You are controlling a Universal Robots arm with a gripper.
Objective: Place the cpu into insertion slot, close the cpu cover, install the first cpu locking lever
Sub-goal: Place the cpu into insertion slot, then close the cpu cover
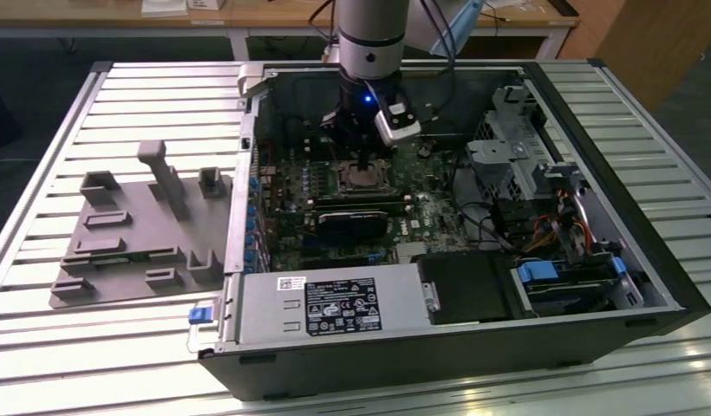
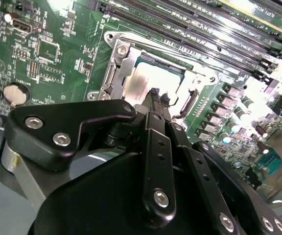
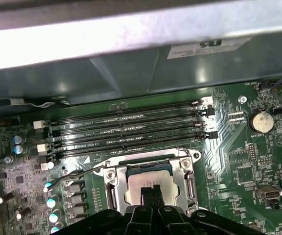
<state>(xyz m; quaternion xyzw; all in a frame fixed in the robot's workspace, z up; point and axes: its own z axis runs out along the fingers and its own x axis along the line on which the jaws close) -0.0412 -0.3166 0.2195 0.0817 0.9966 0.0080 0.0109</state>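
Field notes. The computer case (image 1: 448, 347) lies on its side on the slatted desk (image 1: 101, 347), open face up, so the green board (image 3: 239, 166) can be reached from above. A grey holder tray (image 1: 113, 251) sits beside it, nearer the desk edge at the exterior view's left.

The arm stands straight down into the case. Its pincer (image 1: 362, 156) hangs directly over the socket (image 1: 362, 179), which sits next to the long memory slots (image 3: 126, 129).

In both wrist views the pincer (image 3: 152, 192) (image 2: 156, 95) is closed, tips together with nothing between them. They are on or just above the chip (image 3: 133, 190) (image 2: 143, 78); we cannot tell if they touch.

The chip lies flat in the socket. The metal cover (image 3: 112, 183) (image 2: 121, 63) frames it, folded down so its window leaves the chip's face bare.

A thin wire lever (image 3: 77, 174) angles away from the frame's corner. We judge it unlatched, so nothing clamps the cover yet.
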